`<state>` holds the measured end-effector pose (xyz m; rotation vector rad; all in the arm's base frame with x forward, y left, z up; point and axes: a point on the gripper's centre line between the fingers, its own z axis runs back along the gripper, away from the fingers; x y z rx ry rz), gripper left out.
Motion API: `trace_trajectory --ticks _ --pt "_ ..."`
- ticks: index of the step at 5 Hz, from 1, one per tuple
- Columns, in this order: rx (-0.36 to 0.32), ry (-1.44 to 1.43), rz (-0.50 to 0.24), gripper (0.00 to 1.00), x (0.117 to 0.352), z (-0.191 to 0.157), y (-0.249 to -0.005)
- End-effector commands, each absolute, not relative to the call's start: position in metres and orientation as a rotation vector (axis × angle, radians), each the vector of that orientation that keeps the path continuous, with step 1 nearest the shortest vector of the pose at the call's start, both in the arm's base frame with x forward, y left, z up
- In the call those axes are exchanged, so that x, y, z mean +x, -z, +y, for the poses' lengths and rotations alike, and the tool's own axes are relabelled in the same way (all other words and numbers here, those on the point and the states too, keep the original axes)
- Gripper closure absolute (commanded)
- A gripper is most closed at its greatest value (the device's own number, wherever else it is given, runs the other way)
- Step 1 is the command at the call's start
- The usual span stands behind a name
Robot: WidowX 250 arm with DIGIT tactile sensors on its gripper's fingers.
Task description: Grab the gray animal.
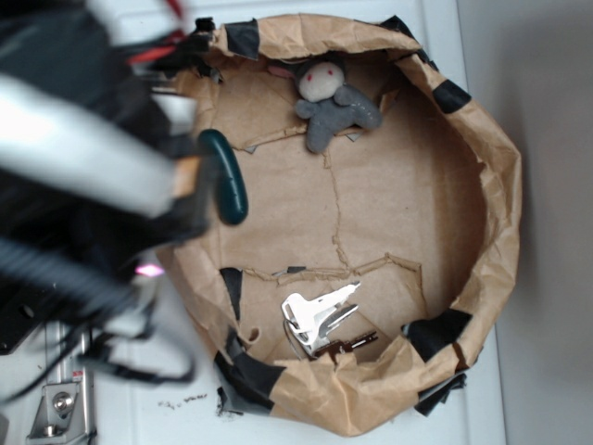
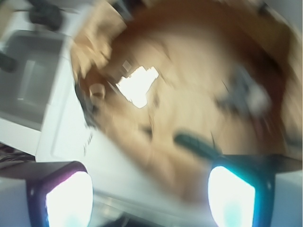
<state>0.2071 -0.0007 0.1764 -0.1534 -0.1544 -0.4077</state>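
Note:
The gray animal (image 1: 335,104) lies at the far side of the brown paper bowl (image 1: 491,195): gray body, cream face with red eyes, dark hood. In the blurred wrist view it shows as a gray smudge (image 2: 244,92) at the upper right. My gripper (image 2: 149,196) is open and empty, its two glowing fingertips (image 2: 68,201) wide apart, over the bowl's left rim. In the exterior view the arm is a blurred dark mass at the left and the jaws are hidden.
A dark green pickle-shaped thing (image 1: 225,176) lies at the bowl's left side, also in the wrist view (image 2: 196,144). A shiny metal tool (image 1: 317,313) lies near the bowl's front. Black tape patches dot the rim. White surface surrounds the bowl.

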Motion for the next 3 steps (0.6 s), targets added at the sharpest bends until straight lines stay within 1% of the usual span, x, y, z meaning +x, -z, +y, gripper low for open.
trace_trajectory --ticks 1,2,3 --pt "0.058 0.8 -0.344 0.0 0.254 0.031 -0.15" --pt "0.084 0.863 -0.387 0.0 0.262 0.028 -0.138" --pt "0.122 0.887 -0.358 0.0 0.278 0.037 -0.114"
